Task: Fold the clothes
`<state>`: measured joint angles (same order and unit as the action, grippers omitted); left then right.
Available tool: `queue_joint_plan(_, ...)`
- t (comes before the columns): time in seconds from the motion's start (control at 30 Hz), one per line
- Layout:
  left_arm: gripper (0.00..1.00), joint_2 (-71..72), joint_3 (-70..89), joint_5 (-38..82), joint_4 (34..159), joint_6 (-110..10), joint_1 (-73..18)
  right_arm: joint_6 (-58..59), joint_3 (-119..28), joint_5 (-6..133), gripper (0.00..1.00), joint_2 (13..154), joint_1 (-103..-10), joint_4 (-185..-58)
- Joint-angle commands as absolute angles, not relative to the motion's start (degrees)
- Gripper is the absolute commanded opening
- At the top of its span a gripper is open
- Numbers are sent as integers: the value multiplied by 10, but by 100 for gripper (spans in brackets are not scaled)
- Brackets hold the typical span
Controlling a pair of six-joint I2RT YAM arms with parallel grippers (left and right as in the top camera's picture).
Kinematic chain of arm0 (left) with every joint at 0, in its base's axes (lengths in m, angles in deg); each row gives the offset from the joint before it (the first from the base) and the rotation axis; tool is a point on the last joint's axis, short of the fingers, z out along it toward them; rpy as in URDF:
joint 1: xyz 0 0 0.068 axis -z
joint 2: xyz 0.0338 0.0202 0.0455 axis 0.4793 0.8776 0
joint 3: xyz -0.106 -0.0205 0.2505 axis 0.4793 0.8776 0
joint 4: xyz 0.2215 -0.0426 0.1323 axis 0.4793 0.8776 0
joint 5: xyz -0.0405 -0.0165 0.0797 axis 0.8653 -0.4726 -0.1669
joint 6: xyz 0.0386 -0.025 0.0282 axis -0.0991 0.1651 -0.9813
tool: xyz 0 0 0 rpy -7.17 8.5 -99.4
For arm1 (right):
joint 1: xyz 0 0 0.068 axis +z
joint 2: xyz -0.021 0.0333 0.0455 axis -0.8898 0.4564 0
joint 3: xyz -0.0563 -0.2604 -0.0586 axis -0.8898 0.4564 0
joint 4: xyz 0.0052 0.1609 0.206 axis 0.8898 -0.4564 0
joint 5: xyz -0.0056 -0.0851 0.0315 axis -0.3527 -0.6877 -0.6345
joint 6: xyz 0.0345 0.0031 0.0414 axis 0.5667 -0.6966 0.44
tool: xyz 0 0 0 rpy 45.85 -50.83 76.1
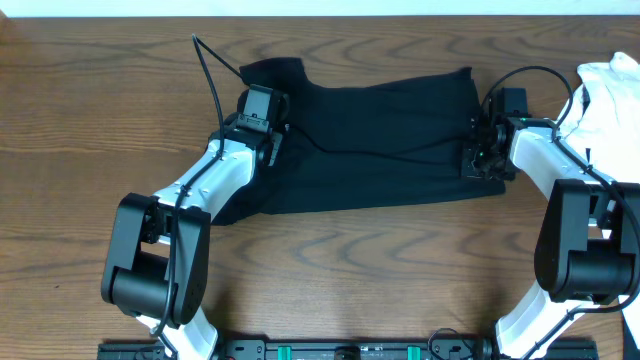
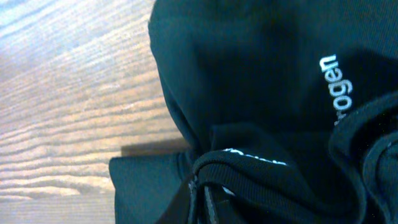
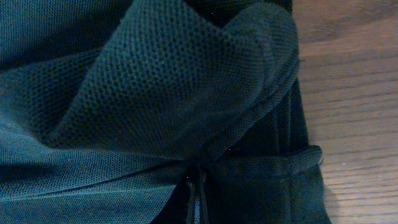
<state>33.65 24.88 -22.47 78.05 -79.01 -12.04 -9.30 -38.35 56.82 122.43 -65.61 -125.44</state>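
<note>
jaws hidden under cloth; one black t-shirt [image 1: 370,140] lies mid table [image 1: 100,120]; left gripper [image 1: 262,128] clamped on its bunched left end, right gripper [image 1: 484,152] pinching its right edge; one white garment [image 1: 612,90], cut off far right

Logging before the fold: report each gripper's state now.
Left gripper: closed, pinching the black T-shirt.
Right gripper: closed, pinching the same shirt at its other end.

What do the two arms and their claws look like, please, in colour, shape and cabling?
Both match. The left arm and right arm have smooth white links between bulky, rounded black joint housings. Each ends in a boxy black wrist block carrying a black claw: the left claw and the right claw. Thin black cables loop free near both wrists. No markings are legible.
</note>
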Motion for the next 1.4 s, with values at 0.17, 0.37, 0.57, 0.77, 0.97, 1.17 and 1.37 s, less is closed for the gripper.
queue_joint_plan(0.17,8,340,252,-232,744,-774,-122,-90,-366,543,3,1245,-669,-1248)
queue_joint_plan(0.37,9,346,252,-232,726,-765,-122,-90,-366,543,3,1245,-669,-1248)
queue_joint_plan(0.57,10,367,252,-226,712,-750,-122,-90,-366,543,3,1245,-669,-1248)
queue_joint_plan(0.77,11,377,252,-226,682,-731,-122,-90,-366,543,3,1245,-669,-1248)
queue_joint_plan(0.97,11,377,251,-226,648,-713,-122,-90,-366,542,3,1245,-669,-1247)
queue_joint_plan(1.17,12,377,251,-225,625,-681,-124,-90,-366,543,4,1245,-669,-1244)
queue_joint_plan(1.37,15,377,251,-142,592,-637,-133,-90,-366,542,4,1245,-669,-1244)
